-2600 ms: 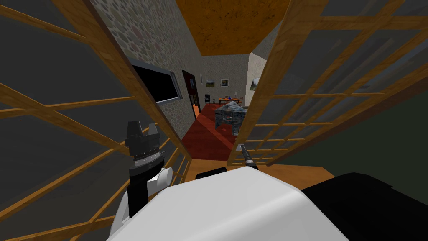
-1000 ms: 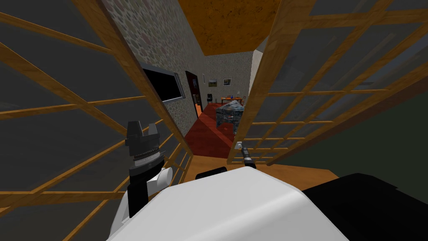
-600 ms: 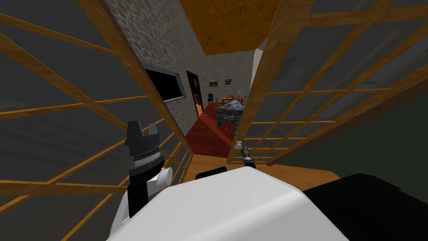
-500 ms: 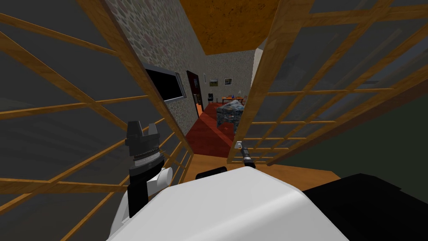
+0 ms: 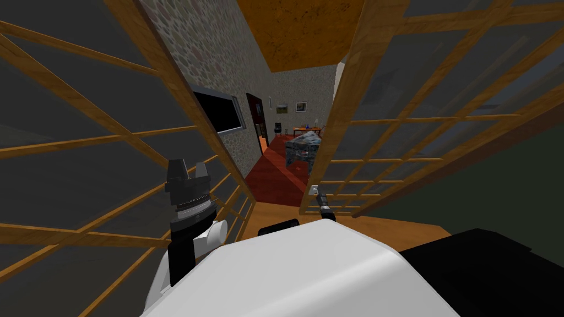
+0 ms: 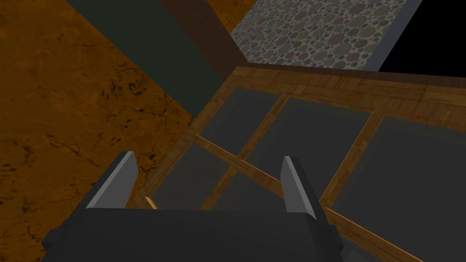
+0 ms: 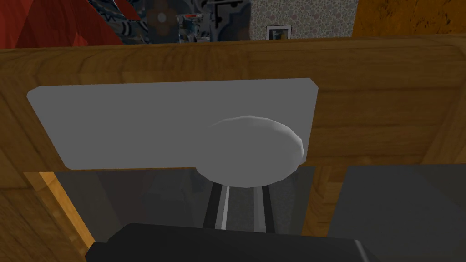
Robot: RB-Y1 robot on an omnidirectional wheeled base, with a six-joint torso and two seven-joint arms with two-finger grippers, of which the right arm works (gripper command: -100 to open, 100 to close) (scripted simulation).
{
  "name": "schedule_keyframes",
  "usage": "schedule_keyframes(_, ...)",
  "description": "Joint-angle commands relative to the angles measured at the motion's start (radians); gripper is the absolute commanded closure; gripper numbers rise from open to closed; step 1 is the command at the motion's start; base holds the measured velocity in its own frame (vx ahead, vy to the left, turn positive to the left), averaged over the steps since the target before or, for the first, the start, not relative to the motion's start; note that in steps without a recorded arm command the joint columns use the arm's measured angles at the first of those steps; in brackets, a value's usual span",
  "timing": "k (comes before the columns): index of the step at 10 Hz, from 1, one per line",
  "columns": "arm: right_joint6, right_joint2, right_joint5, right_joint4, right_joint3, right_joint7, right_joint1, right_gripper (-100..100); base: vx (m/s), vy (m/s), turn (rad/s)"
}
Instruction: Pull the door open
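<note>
So, the door (image 5: 342, 110) being worked here is the right-hand lattice leaf, wooden bars over dark panes. It's already being held partly ajar, with a red floor (image 5: 272, 179) being shown through the gap between it and the left leaf (image 5: 173, 93). Its knob (image 7: 252, 148), round and grey, is being carried on a grey plate (image 7: 136, 123) set into the stile at the leaf's free edge, low down in the head view.

The right gripper (image 7: 242, 193) is being pressed right up to that knob. Its two fingers are being held close together with their tips hidden behind the knob, so it's being read as clamped on the knob's neck, though the contact itself isn't being shown. The left gripper (image 6: 209, 157) is being held up beside the left leaf, fingers wide apart with nothing between them, well apart from the knob.

What the pull is being hinged on: the knob is lying dead ahead of the right jaws, so the right arm is clearly the nearer one. The stile's long axis is running upright, and the hinges are being judged to sit off to the robot's right. So the knob is probably being asked to come back toward the chest and curve rightward, not straight back, or the rounded knob is likely being slipped off
</note>
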Motion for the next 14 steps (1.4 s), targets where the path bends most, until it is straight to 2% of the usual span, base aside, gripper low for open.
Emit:
schedule_keyframes(1, -0.011, 0.012, -0.014, -0.014, 0.039, -0.044, -0.017, 100, -0.031, 0.003, 0.074)
schedule_keyframes(3, -0.011, 0.012, -0.014, -0.014, 0.039, -0.044, -0.017, 100, -0.024, -0.005, -0.001)
schedule_keyframes(4, -0.008, 0.008, -0.038, -0.009, 0.054, -0.086, -0.024, 100, -0.027, -0.006, 0.047)
schedule_keyframes(5, -0.008, 0.008, -0.038, -0.009, 0.054, -0.086, -0.024, 100, -0.033, -0.024, 0.055)
schedule_keyframes(6, -0.005, 0.004, -0.063, -0.003, 0.069, -0.127, -0.031, 100, -0.047, -0.022, 0.055)
schedule_keyframes(7, -0.005, 0.004, -0.063, -0.003, 0.069, -0.127, -0.031, 100, -0.040, -0.012, 0.018)
schedule_keyframes(8, -0.002, 0.000, -0.087, 0.002, 0.084, -0.168, -0.038, 100, -0.040, -0.006, 0.054)
schedule_keyframes(9, 0.031, -0.013, -0.104, -0.009, 0.061, -0.183, -0.009, -100, -0.047, -0.044, 0.008)
schedule_keyframes(13, 0.041, -0.007, -0.155, -0.021, 0.082, -0.288, -0.009, -100, -0.075, -0.026, 0.025)
schedule_keyframes(14, 0.041, -0.007, -0.155, -0.021, 0.082, -0.299, -0.009, -100, -0.059, -0.007, 0.020)
